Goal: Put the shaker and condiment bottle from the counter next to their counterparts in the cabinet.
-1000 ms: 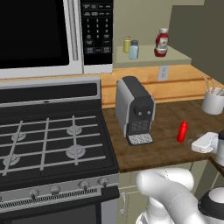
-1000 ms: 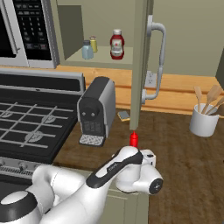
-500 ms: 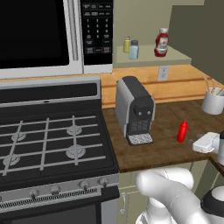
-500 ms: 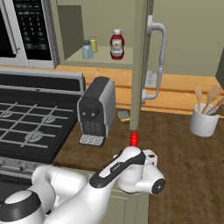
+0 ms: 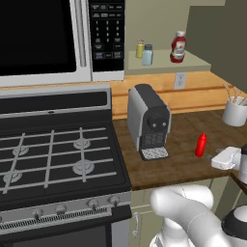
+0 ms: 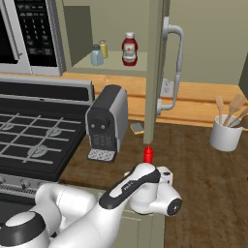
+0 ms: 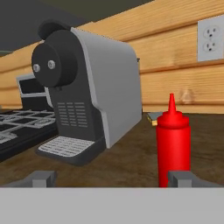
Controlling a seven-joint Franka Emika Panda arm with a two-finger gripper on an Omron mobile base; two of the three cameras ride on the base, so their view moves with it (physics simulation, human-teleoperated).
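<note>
State of the task at the approach to the second item. The shaker (image 5: 147,54), pale blue with a grey cap, already stood on the cabinet (image 5: 193,63) shelf, just right of the yellow shaker (image 5: 140,48) and well left of the wide red labelled bottle (image 5: 178,47); that half of the task appeared done. The condiment bottle (image 5: 200,145) stood upright on the bench (image 5: 183,164), right of the coffee machine (image 5: 148,121) and near the front edge, so it remained to be grasped, lifted and set beside its labelled counterpart. The claw (image 7: 111,179) was spread fully wide and held nothing; its right fingertip (image 7: 181,178) sat just in front of the bottle's base, the bottle lying right of the claw's centre line.

The left base view showed the bottle whole against the bench, with the utensil crock (image 5: 235,111) far right. In the right base view the arm's wrist (image 6: 152,191) covered the bottle's lower body, leaving the nozzle and shoulders (image 6: 148,154) visible, and the open olive door (image 6: 156,68) stood edge-on. The hand view showed a wall outlet (image 7: 210,38) and a small flat object (image 7: 154,117) behind the bottle.
</note>
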